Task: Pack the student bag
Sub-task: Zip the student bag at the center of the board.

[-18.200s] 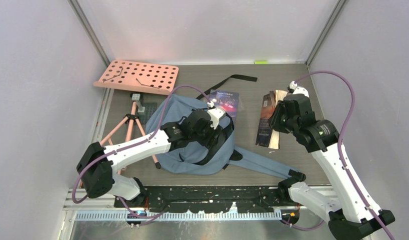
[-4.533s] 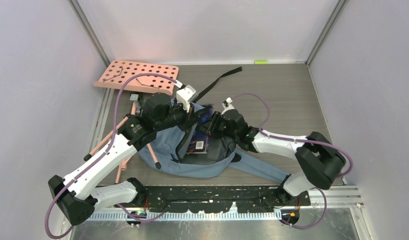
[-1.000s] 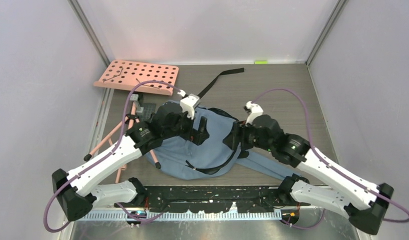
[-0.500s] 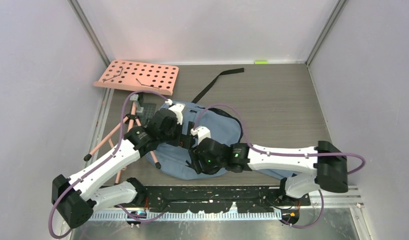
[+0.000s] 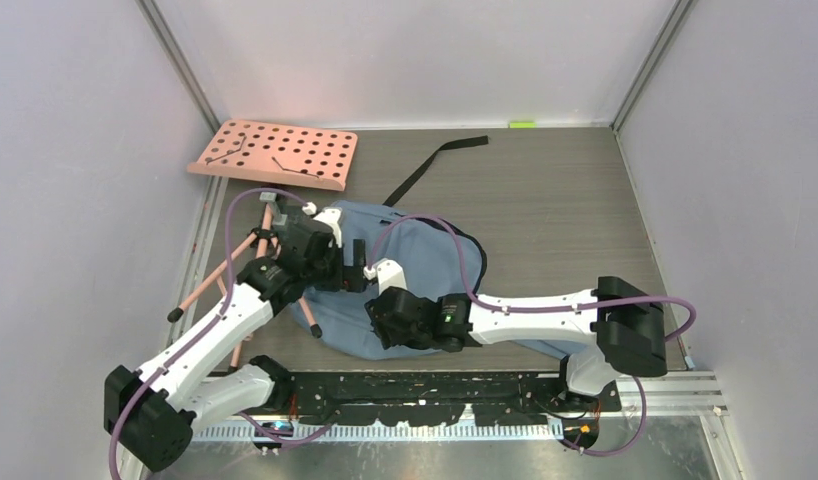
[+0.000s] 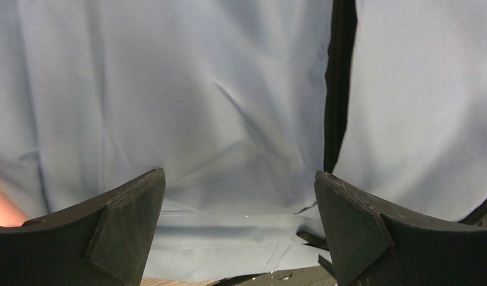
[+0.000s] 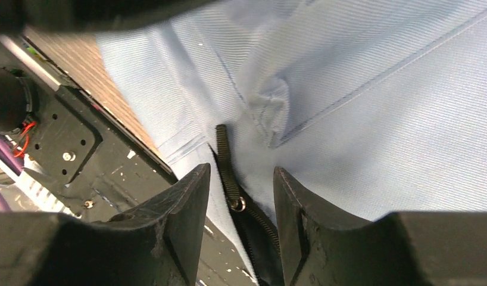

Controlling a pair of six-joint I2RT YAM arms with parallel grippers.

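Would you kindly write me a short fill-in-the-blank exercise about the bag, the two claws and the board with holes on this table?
1. The bag is made of ___ fabric.
2. The left claw hangs over the bag with its fingers wide ___.
3. Between the fingers of the right claw runs the bag's black ___.
4. The board with holes lies in the table's far ___ corner.

Missing words: blue; open; zipper; left.

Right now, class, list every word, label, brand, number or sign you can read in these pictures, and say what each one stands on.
No text can be read.
The student bag: plain blue-grey fabric, no label showing.
The pink perforated board: no writing.
The green tag at the far edge: too small to read.
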